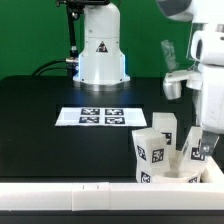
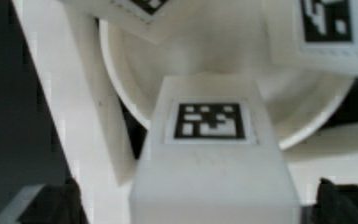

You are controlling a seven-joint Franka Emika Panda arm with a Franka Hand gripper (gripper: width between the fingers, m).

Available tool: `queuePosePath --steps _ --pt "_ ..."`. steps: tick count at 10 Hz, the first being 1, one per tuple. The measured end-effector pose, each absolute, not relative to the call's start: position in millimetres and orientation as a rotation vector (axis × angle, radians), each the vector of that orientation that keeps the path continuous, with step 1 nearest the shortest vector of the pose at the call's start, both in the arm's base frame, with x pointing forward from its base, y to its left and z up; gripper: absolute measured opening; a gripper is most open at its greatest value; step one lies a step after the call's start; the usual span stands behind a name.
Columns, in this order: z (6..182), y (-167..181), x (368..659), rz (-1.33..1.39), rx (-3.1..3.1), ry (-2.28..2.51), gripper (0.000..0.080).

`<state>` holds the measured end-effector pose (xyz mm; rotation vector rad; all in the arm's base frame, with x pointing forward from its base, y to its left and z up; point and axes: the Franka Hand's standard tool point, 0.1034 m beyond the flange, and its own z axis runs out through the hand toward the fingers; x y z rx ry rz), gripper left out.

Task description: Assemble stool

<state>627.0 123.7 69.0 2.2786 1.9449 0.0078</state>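
Stool seat, both views

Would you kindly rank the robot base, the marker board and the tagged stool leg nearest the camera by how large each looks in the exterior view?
1. Robot base, largest.
2. Marker board.
3. Stool leg, smallest, though nearness to the camera enlarges it, so its rank against the marker board is unsure.

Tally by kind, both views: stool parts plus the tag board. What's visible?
Stool legs: 3 clearly told apart in the exterior view; more may be hidden in the cluster
Round seat: 1, clearest in the wrist view
Marker board: 1
Total: 5
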Motion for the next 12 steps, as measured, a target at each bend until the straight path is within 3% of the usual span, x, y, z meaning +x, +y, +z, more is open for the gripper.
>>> queuePosePath --steps 1,3,4,5,7,9,12 --pt "69.6 123 628 0.011 2.276 1.945 0.0649" --pt "68.9 122 628 0.014 2.322 1.891 0.0385" --pt "69.0 122 628 0.018 2.353 1.856 0.0385" --pt "69.5 122 628 0.031 2.450 1.727 0.0334" --pt "70.7 121 629 0.047 2.632 1.453 0.0334" --pt "77.8 115 636 -0.113 2.960 0.893 0.0334" --pt "73.2 112 640 -0.069 3.027 0.558 0.0335"
